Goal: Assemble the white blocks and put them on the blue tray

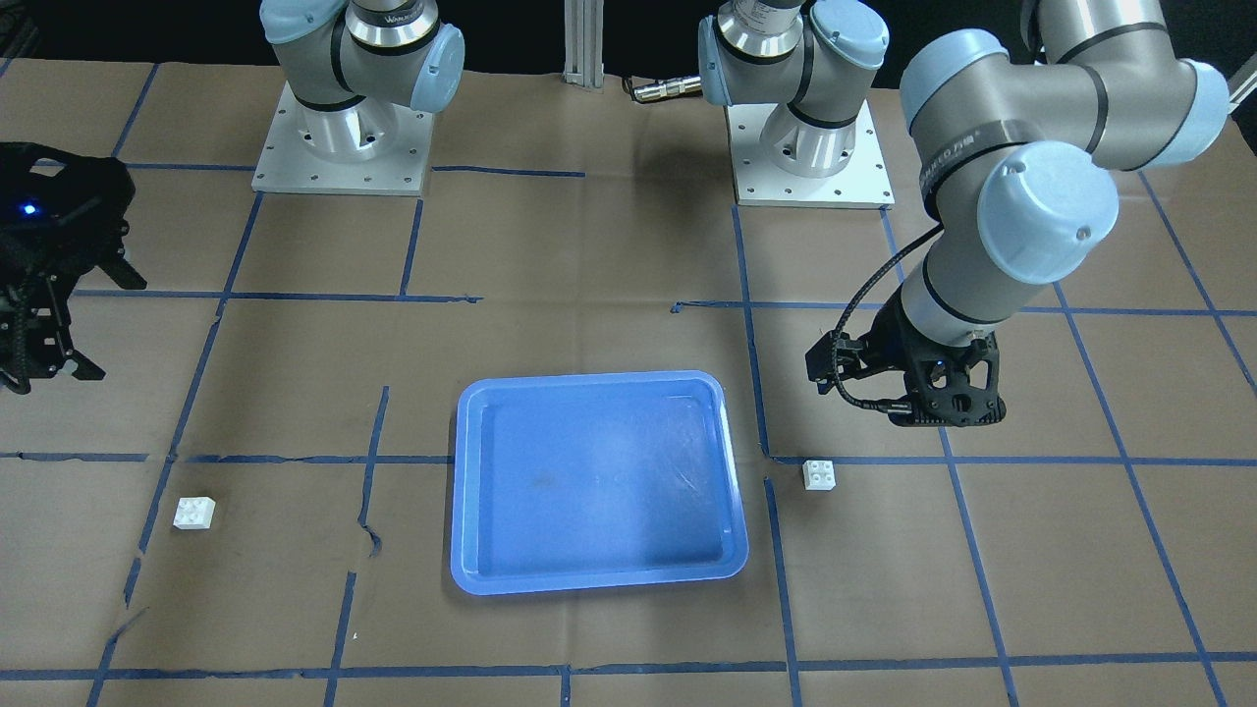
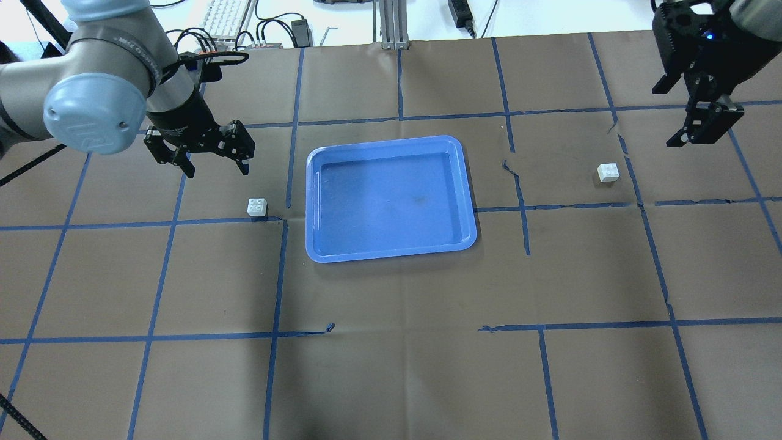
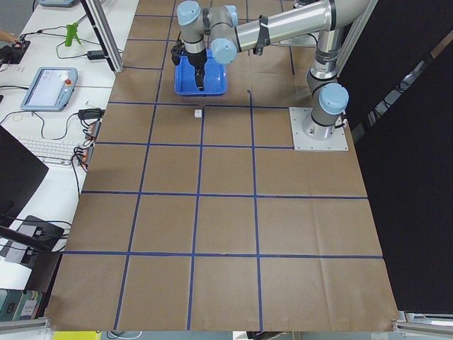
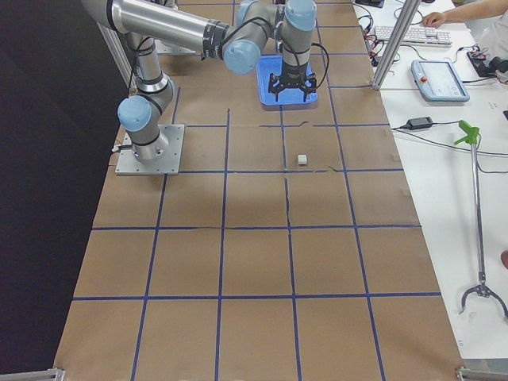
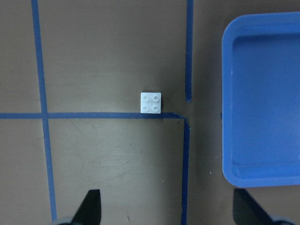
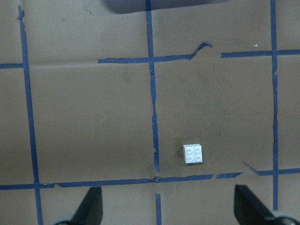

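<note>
The blue tray [image 2: 391,198] lies empty at the table's middle. One white block [image 2: 257,206] sits on the paper just left of the tray, studs up; in the left wrist view [image 5: 151,102] it lies ahead of my open fingertips [image 5: 91,206]. My left gripper [image 2: 217,168] hovers open and empty above and just behind it. The other white block [image 2: 608,172] sits well to the right of the tray; it also shows in the right wrist view [image 6: 193,153]. My right gripper [image 2: 666,116] hangs open and empty, higher up, beside that block.
Brown paper with a blue tape grid covers the table [image 2: 391,342]. Both arm bases [image 1: 344,147] stand at the robot's edge. A keyboard [image 2: 226,15] and cables lie beyond the far edge. The tape is broken near the right block [image 2: 510,168].
</note>
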{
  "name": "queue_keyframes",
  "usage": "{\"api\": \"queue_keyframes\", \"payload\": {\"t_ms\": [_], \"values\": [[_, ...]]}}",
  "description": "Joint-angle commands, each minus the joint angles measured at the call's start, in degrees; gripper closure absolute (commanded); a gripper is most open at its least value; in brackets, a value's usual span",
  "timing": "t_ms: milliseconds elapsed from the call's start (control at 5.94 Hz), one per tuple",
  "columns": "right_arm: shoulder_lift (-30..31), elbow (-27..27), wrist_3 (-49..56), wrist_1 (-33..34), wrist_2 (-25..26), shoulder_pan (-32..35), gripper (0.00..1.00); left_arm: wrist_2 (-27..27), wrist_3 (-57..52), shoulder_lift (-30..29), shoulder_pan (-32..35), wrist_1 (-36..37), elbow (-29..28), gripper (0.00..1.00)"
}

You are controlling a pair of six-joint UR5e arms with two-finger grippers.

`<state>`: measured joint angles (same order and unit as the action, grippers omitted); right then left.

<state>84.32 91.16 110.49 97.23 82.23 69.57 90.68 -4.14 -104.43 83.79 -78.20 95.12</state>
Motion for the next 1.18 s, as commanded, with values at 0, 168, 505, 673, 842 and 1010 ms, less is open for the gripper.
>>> {"api": "queue_keyframes", "payload": {"t_ms": [0, 168, 505, 673, 842, 1010], "values": [[-4.57, -0.01, 7.08, 0.5, -8.97, -4.96, 0.0, 0.02, 0.01, -6.89, -1.79, 0.67, -0.11, 0.0], [-8.34, -0.01, 10.76, 0.5, -13.28, -6.89, 0.0, 0.03, -0.08, -8.75, -1.79, 1.03, 0.59, 0.0], [-18.96, 0.07, 20.33, -0.02, -21.02, -12.24, 0.0, -0.59, 0.27, -13.84, -1.18, 6.36, 1.29, 0.0], [-23.36, -0.19, 24.03, 0.5, -22.88, -12.61, 0.0, -0.94, 0.1, -15.78, -1.18, 14.66, 3.47, 0.0], [-26.71, -0.28, 25.63, 1.11, -25.86, -12.62, 0.0, -0.85, -0.17, -15.37, -0.92, 16.48, 4.8, 0.0], [-29.1, -0.28, 25.65, 3.56, -26.58, -12.62, 0.0, -0.85, -1.13, -15.19, -0.39, 16.58, 4.72, 0.0]]}}
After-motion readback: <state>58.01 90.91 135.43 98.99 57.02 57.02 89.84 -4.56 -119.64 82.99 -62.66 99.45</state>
